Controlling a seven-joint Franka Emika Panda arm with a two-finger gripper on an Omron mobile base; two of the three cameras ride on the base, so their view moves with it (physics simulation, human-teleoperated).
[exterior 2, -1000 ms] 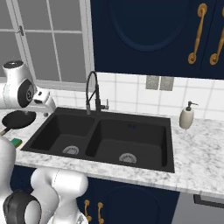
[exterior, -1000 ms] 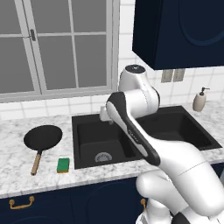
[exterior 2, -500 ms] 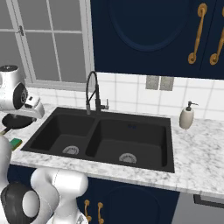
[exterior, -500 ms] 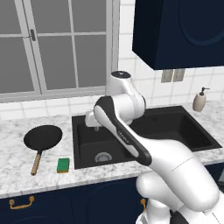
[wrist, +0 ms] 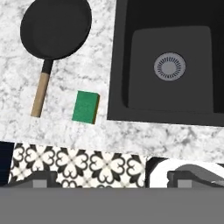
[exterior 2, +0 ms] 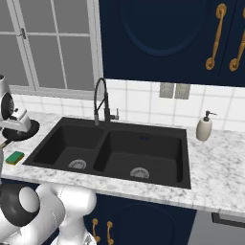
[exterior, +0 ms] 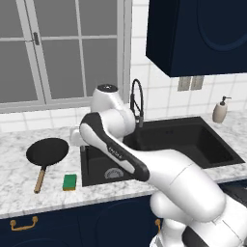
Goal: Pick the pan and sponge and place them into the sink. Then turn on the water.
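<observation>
The pan [exterior: 47, 151] sits on the counter [exterior: 14, 178] left of the sink [exterior: 96, 166], with its wooden handle pointing at the front edge. The sponge [exterior: 69, 182] lies just beside the handle, between it and the sink, not touching either. I see my arm bent over the left basin, and the gripper [exterior: 76, 137] hangs high above the spot between pan and sink. I can tell its fingers are apart. The faucet [exterior 2: 101, 101] stands behind the sink.

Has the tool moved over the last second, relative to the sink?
Yes. The tool has swung left, from above the sink toward its left edge, closer to the pan and sponge.
</observation>
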